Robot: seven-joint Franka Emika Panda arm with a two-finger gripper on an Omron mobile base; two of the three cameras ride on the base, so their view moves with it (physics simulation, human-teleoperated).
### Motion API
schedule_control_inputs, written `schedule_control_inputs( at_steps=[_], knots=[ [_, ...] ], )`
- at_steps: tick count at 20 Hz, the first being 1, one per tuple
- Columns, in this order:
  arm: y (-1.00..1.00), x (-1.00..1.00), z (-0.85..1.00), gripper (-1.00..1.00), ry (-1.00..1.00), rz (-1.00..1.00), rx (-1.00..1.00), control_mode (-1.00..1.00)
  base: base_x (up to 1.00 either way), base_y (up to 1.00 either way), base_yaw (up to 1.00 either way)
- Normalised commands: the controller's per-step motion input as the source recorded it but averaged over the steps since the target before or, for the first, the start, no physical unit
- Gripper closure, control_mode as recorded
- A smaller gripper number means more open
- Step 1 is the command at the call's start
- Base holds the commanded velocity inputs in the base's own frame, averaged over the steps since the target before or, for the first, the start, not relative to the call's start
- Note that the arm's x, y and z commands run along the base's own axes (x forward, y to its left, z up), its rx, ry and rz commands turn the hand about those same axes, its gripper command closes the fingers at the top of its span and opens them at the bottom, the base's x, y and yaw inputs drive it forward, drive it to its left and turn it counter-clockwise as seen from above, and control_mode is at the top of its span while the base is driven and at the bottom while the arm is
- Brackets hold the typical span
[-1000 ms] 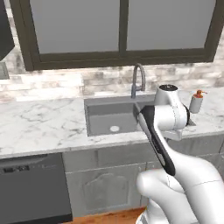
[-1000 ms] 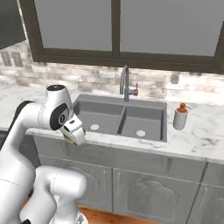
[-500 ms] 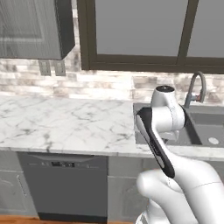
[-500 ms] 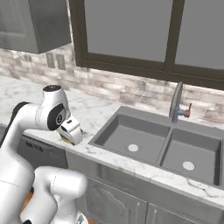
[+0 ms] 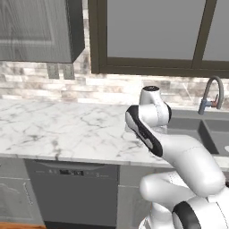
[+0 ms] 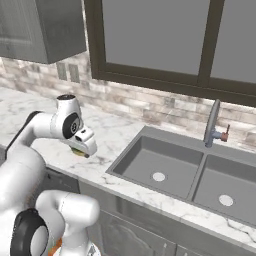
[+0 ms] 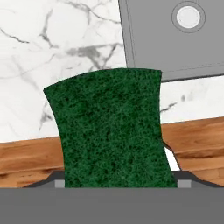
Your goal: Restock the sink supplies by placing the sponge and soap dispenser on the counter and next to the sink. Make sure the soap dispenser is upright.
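Gripping the sponge (image 7: 111, 131), the end effector (image 6: 80, 149) hangs above the front edge of the surface (image 6: 117, 134), a little to the left of the sink (image 6: 186, 172). In the hand view the sponge's dark green face stands between the two fingertips, pinched inward along its sides. In the right base view a sliver of green and yellow shows just under the white hand. Below the sponge in the hand view lie white marble with grey veins, one corner of a grey basin with its round drain (image 7: 188, 16), and beyond the surface's edge a wooden floor (image 7: 30, 157). The sink's curved grey faucet (image 6: 212, 125) with its red handle stands at the back edge of the surface, under a dark-framed window (image 6: 165, 42).
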Motion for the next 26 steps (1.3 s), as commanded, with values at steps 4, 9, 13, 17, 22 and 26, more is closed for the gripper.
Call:
schedule_control_inputs(
  at_steps=[4,9,13,17,22,26],
  knots=[
    [-0.01,0.79,-0.55,1.0,0.01,0.06,-0.01,-1.0,0.0,0.0,0.0],
    [-0.01,0.7,-0.8,1.0,0.0,0.06,-0.03,-1.0,0.0,0.0,0.0],
    [-0.09,0.54,-0.73,1.0,0.0,0.06,-0.01,-1.0,0.0,0.0,0.0],
    [-0.19,0.48,-0.29,1.0,0.0,0.04,0.0,-1.0,0.0,0.0,0.0],
    [-0.13,0.6,-0.21,1.0,0.0,0.05,0.0,-1.0,0.0,0.0,0.0],
    [-0.02,0.53,-0.37,-1.0,0.0,0.05,0.0,-1.0,0.0,0.0,0.0]
  ],
)
